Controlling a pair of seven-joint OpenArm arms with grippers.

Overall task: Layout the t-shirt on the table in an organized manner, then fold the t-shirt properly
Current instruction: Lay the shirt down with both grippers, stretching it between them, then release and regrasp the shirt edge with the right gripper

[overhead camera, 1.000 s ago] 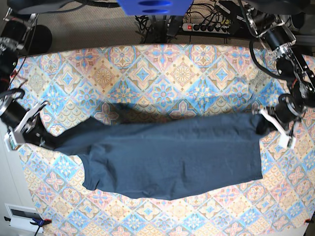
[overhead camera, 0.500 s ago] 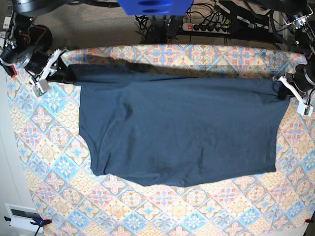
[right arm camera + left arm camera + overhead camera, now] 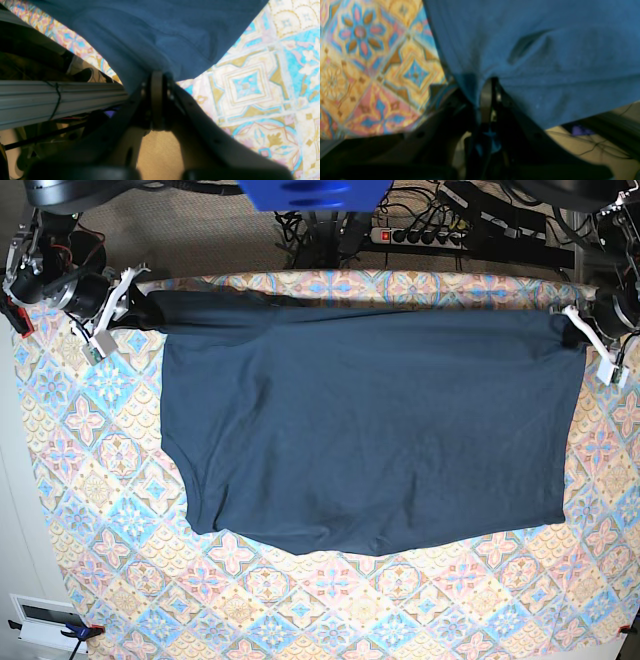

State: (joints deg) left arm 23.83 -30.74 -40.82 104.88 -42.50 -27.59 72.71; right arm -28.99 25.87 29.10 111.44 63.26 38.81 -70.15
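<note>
Your left fingers [image 3: 572, 330] are clamped on one far corner of the t-shirt [image 3: 370, 430], and your right fingers [image 3: 135, 308] are pinched on the opposite far corner. Between them the navy cloth is stretched wide along the far edge of the counter [image 3: 90, 510], its body spread flat toward you.

I see the dark navy t-shirt [image 3: 370, 420] spread wide and mostly flat over the bench [image 3: 90, 480] with its colourful tile-pattern cloth, its far edge stretched straight, near the far side.
</note>
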